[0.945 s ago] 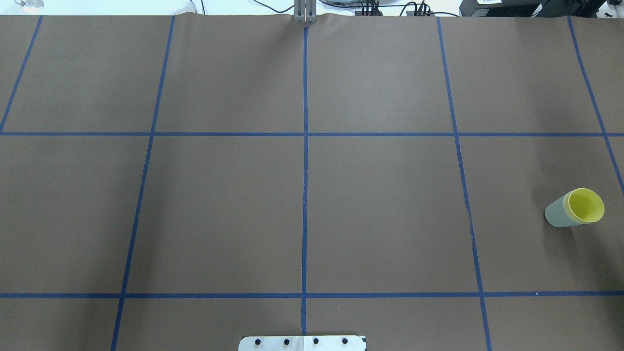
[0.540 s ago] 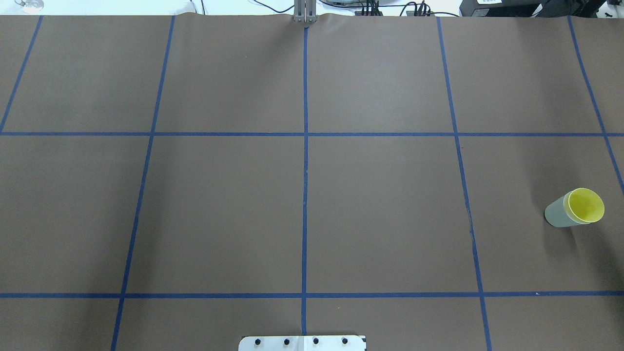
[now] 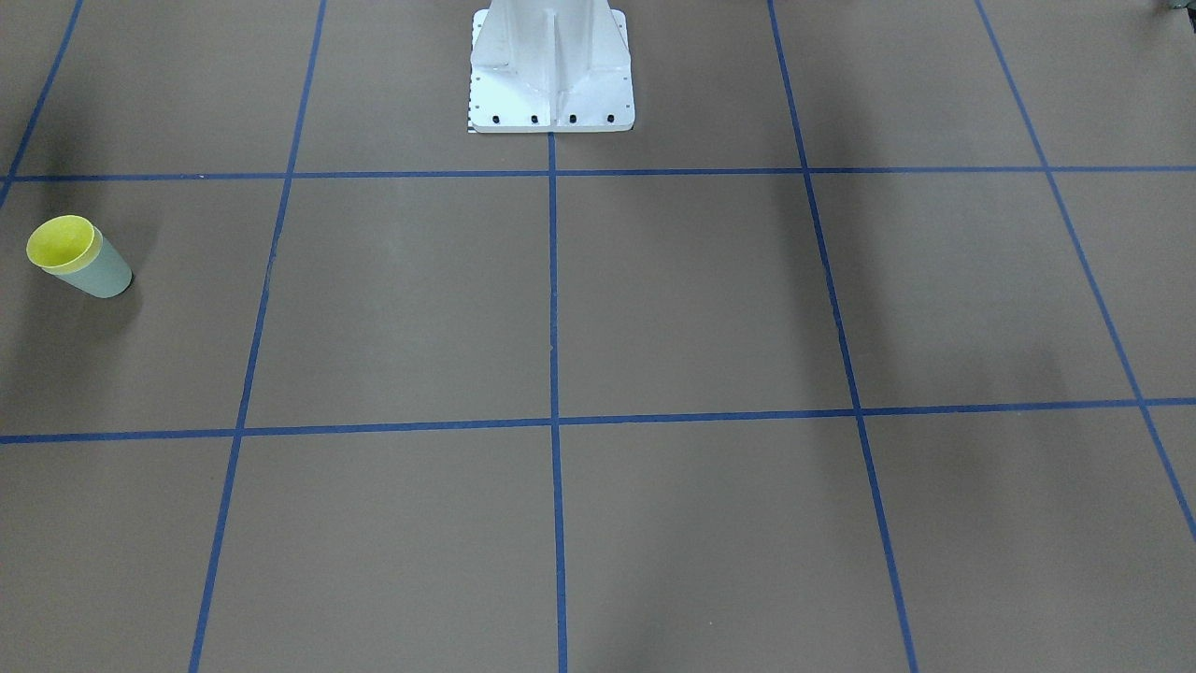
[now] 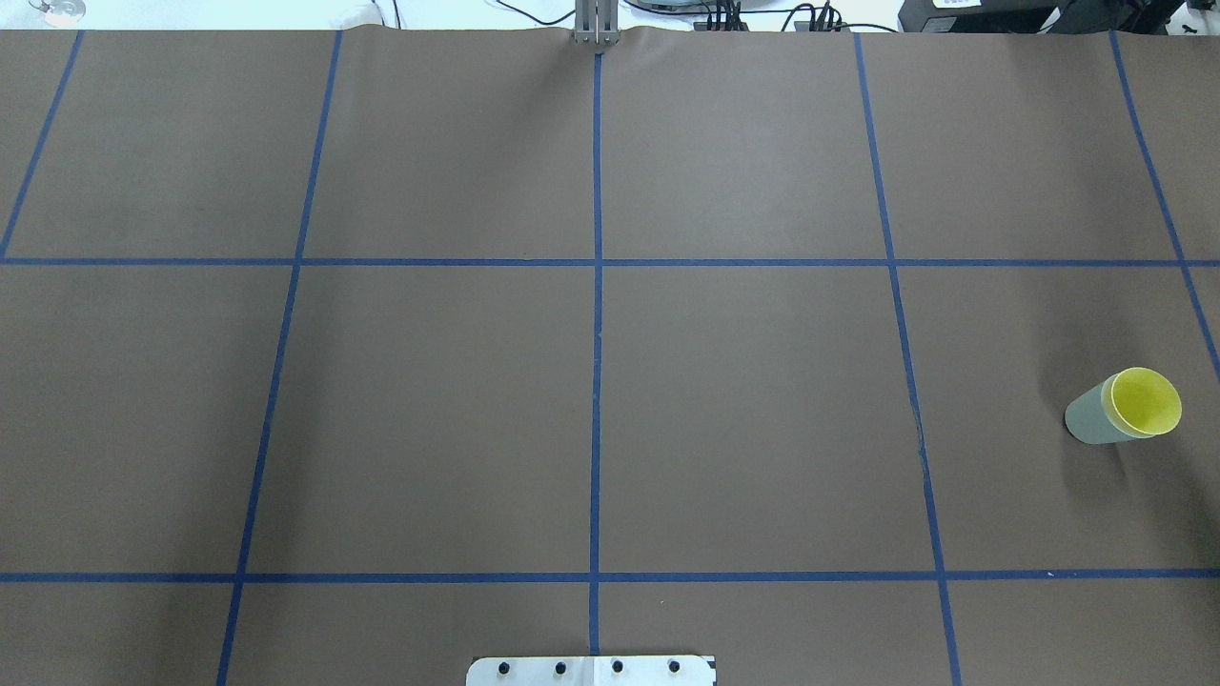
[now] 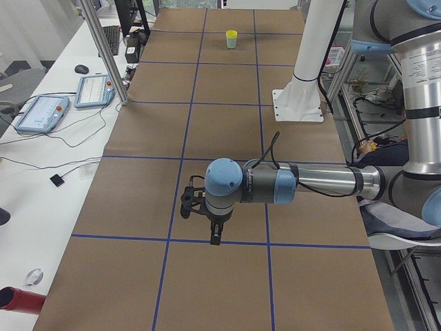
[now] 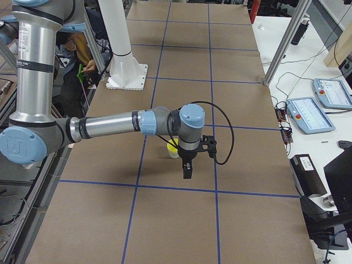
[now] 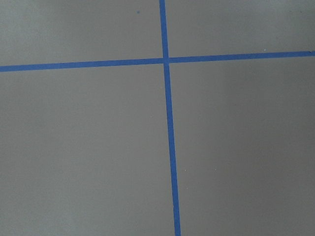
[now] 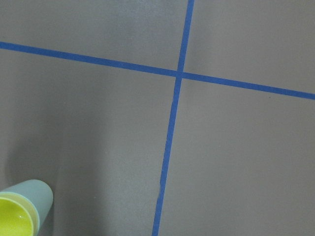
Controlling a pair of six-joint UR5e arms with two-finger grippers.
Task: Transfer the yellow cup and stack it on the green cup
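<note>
Overhead view first: compared with the shots from a moment ago, nothing has budged. The yellow cup point(image 4: 1146, 400) is sitting nested inside the green cup point(image 4: 1091, 421) in the same spot, out toward the robot's right and close to that view's right border, and the only change I can spot is that the shadow beside them looks a touch fainter. The rest of the brown table point(image 4: 743, 400) with its blue tape lines point(image 4: 597, 381) is wide open, and neither arm shows in this view. Front-facing view: same stack at far left, yellow rim point(image 3: 61, 241) poking out above the green one point(image 3: 101, 271), inside the grid square just past the line running in front of the white base point(image 3: 551, 70), with lots of bare paper on the other side. Left-end view: the left gripper point(image 5: 216, 238) hangs over a tape line at the near end, well apart from the stack, which is tiny up at the far end point(image 5: 232, 38). From here I can't tell how its fingers are set. Right-end view: the right gripper point(image 6: 187, 172) points down high above the table, nearer the camera than the cups, not touching them, and the wrist hides part of the stack. Can't tell its finger spacing either. Left wrist view: just a tape crossing. Right wrist view: another crossing, with the stack peeking in at the bottom-left corner, cut by the frame.
</note>
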